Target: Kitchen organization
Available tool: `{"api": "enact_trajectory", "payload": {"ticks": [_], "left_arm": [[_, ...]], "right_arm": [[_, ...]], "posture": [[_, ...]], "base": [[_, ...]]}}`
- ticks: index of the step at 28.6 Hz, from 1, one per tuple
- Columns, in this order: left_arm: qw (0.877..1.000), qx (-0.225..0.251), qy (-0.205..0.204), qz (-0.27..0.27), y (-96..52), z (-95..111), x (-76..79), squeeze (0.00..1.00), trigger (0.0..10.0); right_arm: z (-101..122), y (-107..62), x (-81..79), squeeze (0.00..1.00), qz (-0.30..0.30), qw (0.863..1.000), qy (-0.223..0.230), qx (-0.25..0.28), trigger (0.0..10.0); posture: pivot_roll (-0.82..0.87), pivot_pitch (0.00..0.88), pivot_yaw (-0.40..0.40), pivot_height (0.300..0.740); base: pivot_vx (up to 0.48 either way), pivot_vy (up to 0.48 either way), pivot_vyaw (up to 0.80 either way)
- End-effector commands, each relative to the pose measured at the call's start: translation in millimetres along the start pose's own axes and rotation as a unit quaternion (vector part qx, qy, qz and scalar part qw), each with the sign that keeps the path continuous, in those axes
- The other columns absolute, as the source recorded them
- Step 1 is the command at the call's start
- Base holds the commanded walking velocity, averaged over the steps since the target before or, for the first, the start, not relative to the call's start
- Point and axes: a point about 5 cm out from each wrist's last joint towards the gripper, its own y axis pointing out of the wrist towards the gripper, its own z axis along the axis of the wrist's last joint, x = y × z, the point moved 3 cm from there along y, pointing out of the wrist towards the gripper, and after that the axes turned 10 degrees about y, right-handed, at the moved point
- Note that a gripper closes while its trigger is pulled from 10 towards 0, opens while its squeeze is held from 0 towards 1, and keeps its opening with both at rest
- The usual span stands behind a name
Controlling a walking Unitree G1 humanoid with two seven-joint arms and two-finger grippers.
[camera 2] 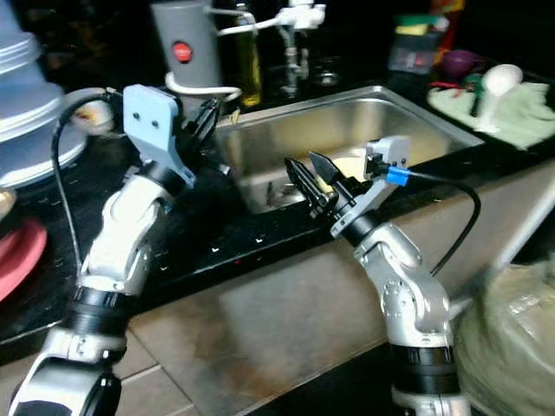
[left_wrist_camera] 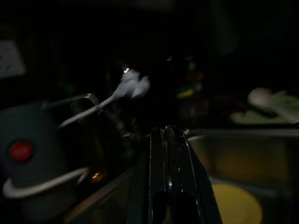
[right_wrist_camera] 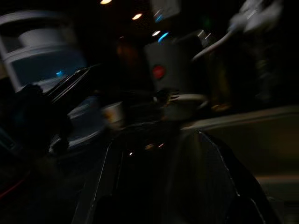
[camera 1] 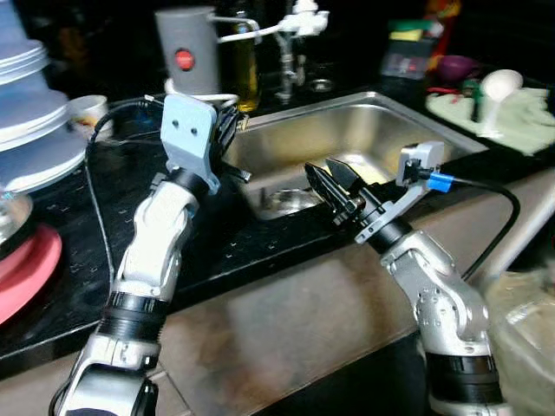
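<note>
Both grippers empty at the stainless steel sink (camera 1: 408, 121): left gripper (camera 1: 232, 130) jaws pressed together, right gripper (camera 1: 334, 184) spread (pick one target before reaching).

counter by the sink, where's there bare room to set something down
The black counter is bare in front of the sink, between the left gripper and the open right gripper. The steel basin itself holds a yellow plate and a clear bowl. It is crowded at the far left, with stacked plates and a cup, and behind, around the grey appliance and faucet.
</note>
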Motion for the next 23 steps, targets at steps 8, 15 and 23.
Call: {"api": "enact_trajectory", "payload": {"ticks": [8, 15, 23], "left_arm": [[0.999, -0.027, -0.021, 0.001, -0.8, -19, -6.9, 0.00, 10.0], [0.997, -0.059, -0.058, -0.006, -1.4, -39, -4.4, 0.00, 10.0], [0.990, -0.118, -0.074, -0.026, -5.2, -68, 8.9, 0.00, 10.0]], "right_arm": [[-3, -0.5, 0.5, 0.00, -0.003, 1.000, -0.002, -0.005, 10.0], [-4, -0.2, -0.3, 0.00, -0.004, 1.000, -0.009, -0.008, 10.0], [-9, -1.9, -3.6, 0.00, 0.004, 0.999, -0.028, -0.029, 10.0]], "posture": [[-0.05, 0.021, 0.027, 0.740], [-0.06, 0.018, 0.030, 0.740], [-0.06, 0.020, 0.036, 0.740]], "base": [[0.000, 0.000, -0.77], [0.000, 0.000, -0.11], [0.000, 0.000, 0.00]]}}
